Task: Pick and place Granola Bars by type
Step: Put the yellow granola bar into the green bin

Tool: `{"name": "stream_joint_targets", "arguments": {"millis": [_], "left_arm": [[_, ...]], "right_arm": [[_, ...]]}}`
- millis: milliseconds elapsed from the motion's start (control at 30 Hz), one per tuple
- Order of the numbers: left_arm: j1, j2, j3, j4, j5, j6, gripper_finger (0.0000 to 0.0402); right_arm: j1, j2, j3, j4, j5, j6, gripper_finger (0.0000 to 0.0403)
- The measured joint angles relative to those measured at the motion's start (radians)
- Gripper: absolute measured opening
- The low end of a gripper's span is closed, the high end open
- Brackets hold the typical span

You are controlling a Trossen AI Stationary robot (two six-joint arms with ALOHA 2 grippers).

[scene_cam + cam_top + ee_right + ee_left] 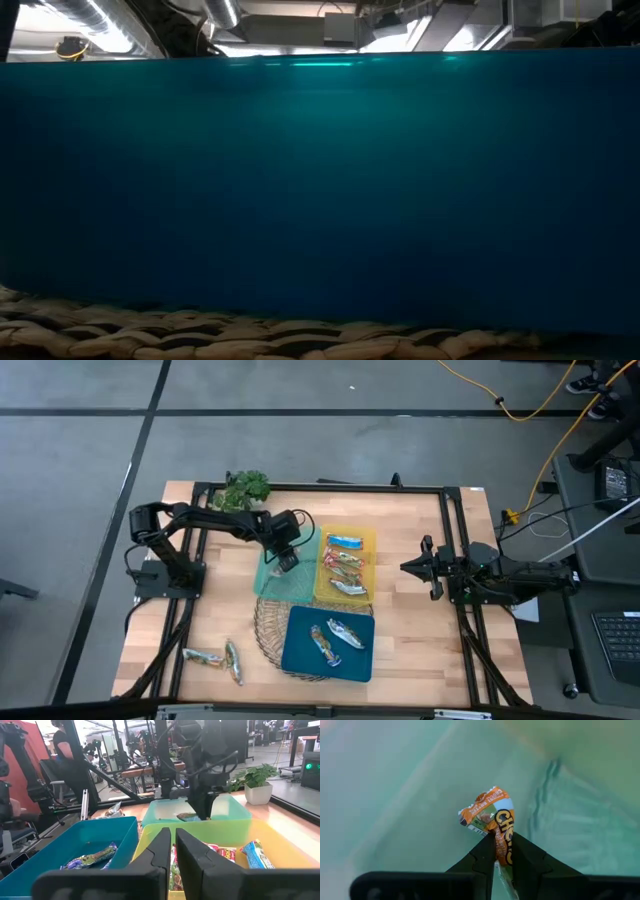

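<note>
Orange-wrapped bar [492, 817] pinched in left gripper [496, 851], seemingly over green tray [272, 575]

Our left arm stretches in from the left edge toward the centre of the overhead frame, elbow bent, wrist pitched down, and our left gripper [287, 559] sits just left of centre with its fingers [482, 857] pinched tight on a bar wrapper. Our right arm lies level at centre right, right gripper [408, 568] pointing left, fingers [161, 851] pressed together, holding nothing.
</note>
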Motion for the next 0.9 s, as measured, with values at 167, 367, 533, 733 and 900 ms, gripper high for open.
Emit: {"name": "stream_joint_targets", "arguments": {"millis": [167, 367, 533, 733, 900], "left_arm": [[-0.015, 0.01, 0.0, 0.014, -0.001, 0.0, 0.0067], [-0.018, 0.006, 0.001, 0.021, -0.005, -0.003, 0.0102], [-0.029, -0.004, 0.026, 0.006, 0.006, 0.002, 0.0125], [-0.05, -0.053, 0.077, -0.043, -0.015, 0.027, 0.0136], [-0.063, -0.141, 0.121, -0.098, -0.019, 0.041, 0.0136]], "right_arm": [[0.0, 0.0, 0.0, 0.0, 0.0, 0.0, 0.0032], [0.0, 0.0, 0.0, 0.0, 0.0, 0.0, 0.0032], [0.0, 0.0, 0.0, 0.0, 0.0, 0.0, 0.0032], [0.0, 0.0, 0.0, 0.0, 0.0, -0.001, 0.0032], [0.0, 0.0, 0.0, 0.0, 0.0, -0.001, 0.0032]]}}
